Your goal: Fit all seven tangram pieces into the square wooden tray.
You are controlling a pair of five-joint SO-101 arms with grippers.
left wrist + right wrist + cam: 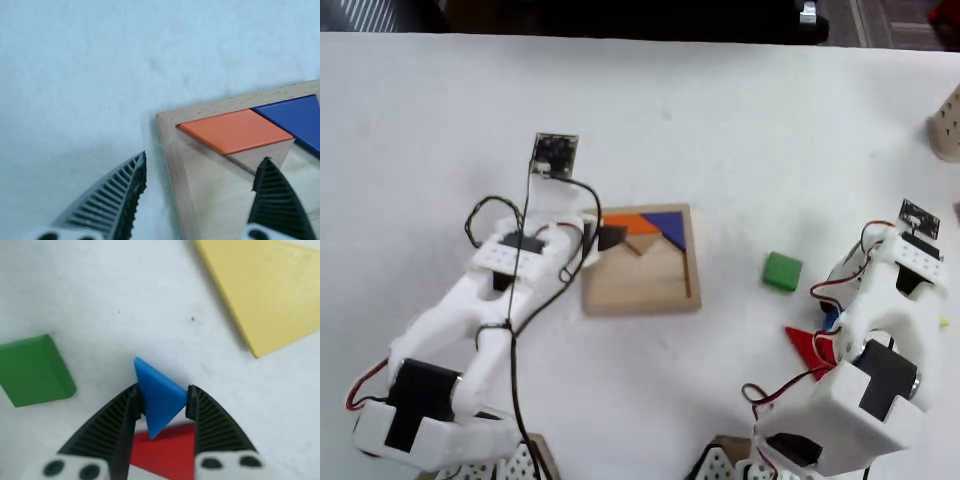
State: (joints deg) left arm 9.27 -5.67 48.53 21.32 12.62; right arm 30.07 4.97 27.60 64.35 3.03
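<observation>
The square wooden tray (642, 290) lies mid-table with an orange parallelogram (630, 223) and a blue triangle (668, 228) along its far edge. My left gripper (200, 200) hangs open over the tray's corner (167, 150), one finger outside the rim and one inside, close to the orange parallelogram (235, 131) and the blue triangle (295, 120). My right gripper (162, 400) is shut on a small blue triangle (160, 395), just above a red triangle (165, 452). A green square (35, 371) and a large yellow triangle (265, 290) lie on the table near it.
In the high view the green square (782, 271) sits between the tray and the right arm (880, 330), and the red triangle (807, 347) lies beside that arm. A pale perforated block (948, 125) stands at the table's right edge.
</observation>
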